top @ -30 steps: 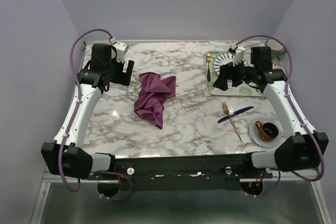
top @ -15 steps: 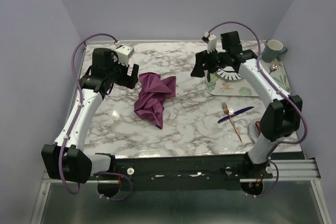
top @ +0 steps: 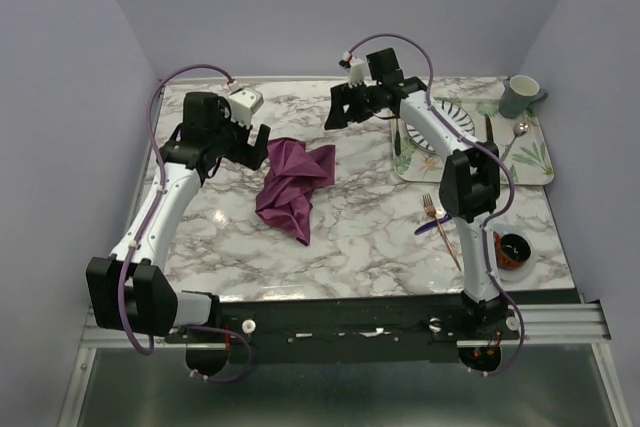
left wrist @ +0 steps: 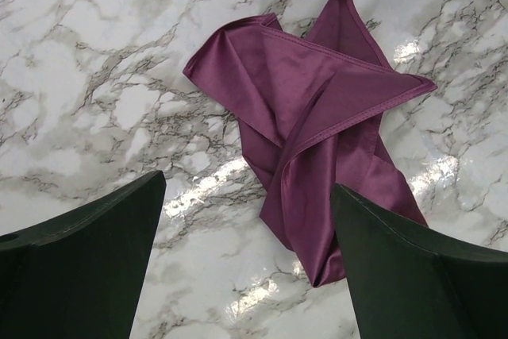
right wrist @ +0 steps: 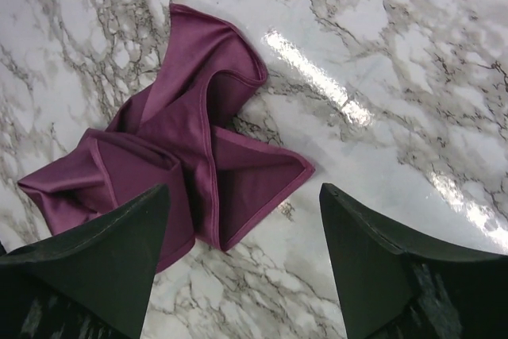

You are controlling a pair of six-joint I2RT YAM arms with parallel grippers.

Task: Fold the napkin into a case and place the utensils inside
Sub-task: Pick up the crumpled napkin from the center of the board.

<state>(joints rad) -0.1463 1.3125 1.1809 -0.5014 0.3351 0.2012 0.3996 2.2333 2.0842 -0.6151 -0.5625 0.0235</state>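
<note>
A plum-purple napkin (top: 293, 187) lies crumpled and loosely folded over itself on the marble table (top: 360, 237), left of centre, not yet shaped into a case. In the left wrist view the napkin (left wrist: 317, 132) shows a broad triangular flap crossing a narrower bunched strip. In the right wrist view the napkin (right wrist: 182, 172) spreads in overlapping folds with hemmed edges.

The left gripper (top: 252, 143) hangs just beside the cloth's left edge, its jaws spread wide and holding nothing. Its own camera frames the left gripper (left wrist: 248, 190) above the fabric, apart from it. The right gripper (top: 338, 112) reaches across from the right side, past the cloth's upper right corner. Seen from its wrist, the right gripper (right wrist: 244, 194) is likewise parted and empty, above the napkin.

Well to the right, the copper fork (top: 432, 211) and dark blue knife (top: 430, 226) lie crossed on the marble, partly hidden behind the right arm. Beyond them a patterned tray (top: 530, 162) carries a plate (top: 455, 117), a silver spoon (top: 515, 132) and a grey mug (top: 518, 95). A small dark cup (top: 513, 250) sits near the table's front right corner.
</note>
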